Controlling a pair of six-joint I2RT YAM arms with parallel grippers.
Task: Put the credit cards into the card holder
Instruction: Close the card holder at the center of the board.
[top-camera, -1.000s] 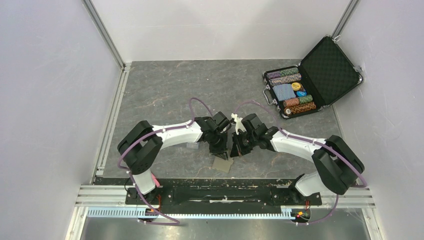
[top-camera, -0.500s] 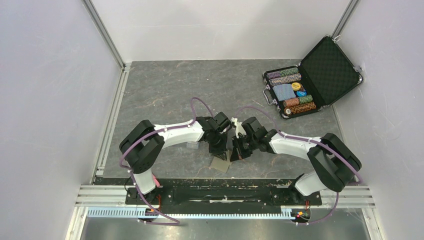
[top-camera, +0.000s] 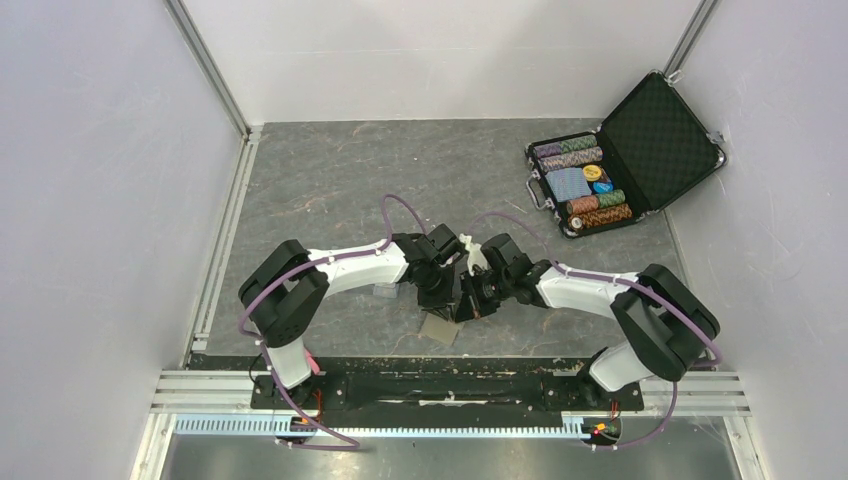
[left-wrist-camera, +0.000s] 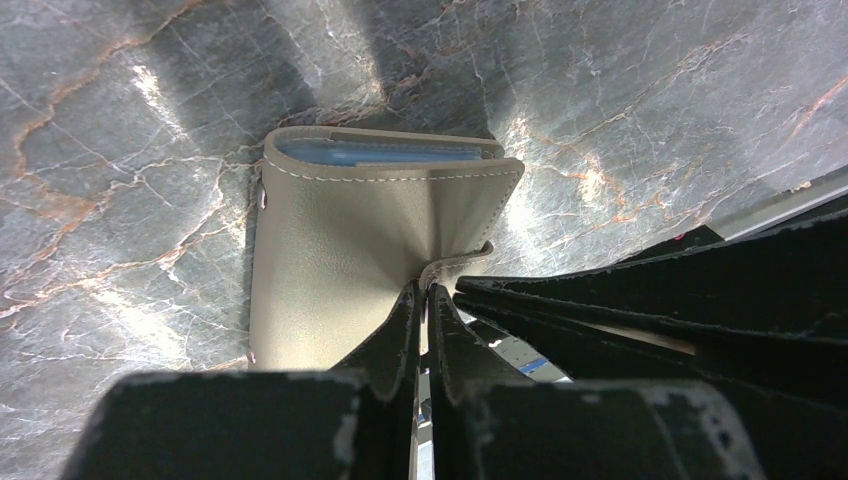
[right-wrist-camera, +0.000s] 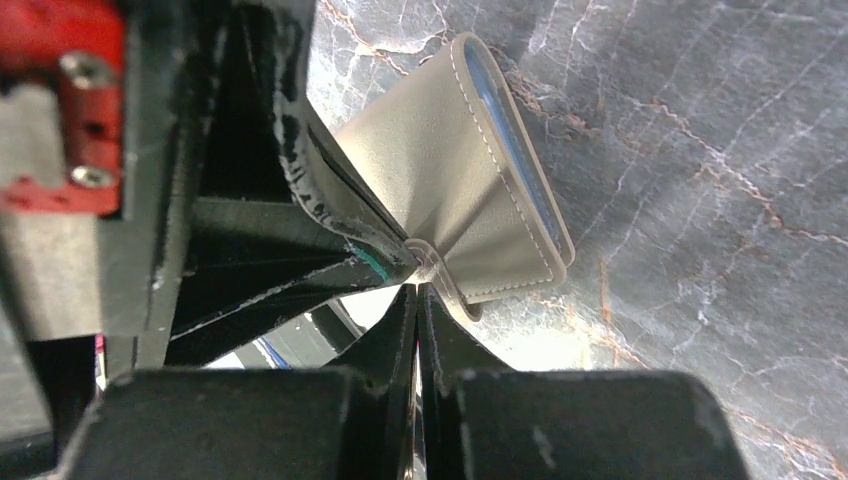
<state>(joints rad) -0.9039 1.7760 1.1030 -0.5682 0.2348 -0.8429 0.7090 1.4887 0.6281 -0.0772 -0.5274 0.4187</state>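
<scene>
- left gripper (left-wrist-camera: 427, 293) clamped shut on a pulled-up corner of the card holder (left-wrist-camera: 340, 250), leather puckered toward the tips.
- right gripper (right-wrist-camera: 417, 287) fully closed too, tips against the small strap tab (right-wrist-camera: 440, 275) at that same corner; unclear whether truly pinching it.
- card holder resting on the grey marbled table (left-wrist-camera: 120, 150), close to the near edge, between the two arms.
- credit cards not made out in any view; only pale blue pocket edges showing along the holder's side away from the left gripper.
- probably light, thin and floppy: soft leather, likely to bend rather than lift whole; best taken by a cover edge or the tab, pinning one cover while peeling the other back.
- folded shut and nearly square, so long axis hard to call; edges skewed slightly against the table's near edge.
</scene>
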